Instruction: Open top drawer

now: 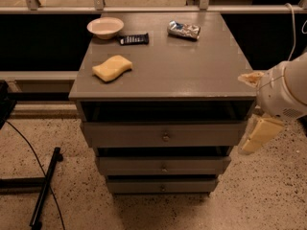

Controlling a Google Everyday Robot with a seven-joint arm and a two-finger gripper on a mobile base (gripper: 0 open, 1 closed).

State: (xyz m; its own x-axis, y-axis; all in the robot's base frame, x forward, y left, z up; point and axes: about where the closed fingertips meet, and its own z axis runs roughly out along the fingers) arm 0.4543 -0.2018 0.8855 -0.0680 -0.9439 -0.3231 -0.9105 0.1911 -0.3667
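The grey cabinet (pixel 168 66) has three drawer fronts stacked under its top. The top drawer (pixel 124 134) is the widest front, with a small round metal knob (pixel 165 137) at its centre and a dark gap above it. My gripper (pixel 259 137), cream-coloured, hangs below the white arm housing (pixel 285 92) just off the right end of the top drawer front, level with it. It is well to the right of the knob and touches nothing that I can see.
On the cabinet top lie a yellow sponge (pixel 112 68), a white bowl (pixel 105 27), a black bar (pixel 134 39) and a silver packet (pixel 183 29). A black stand and cable (pixel 45 186) lie on the speckled floor at the left. A railing runs behind.
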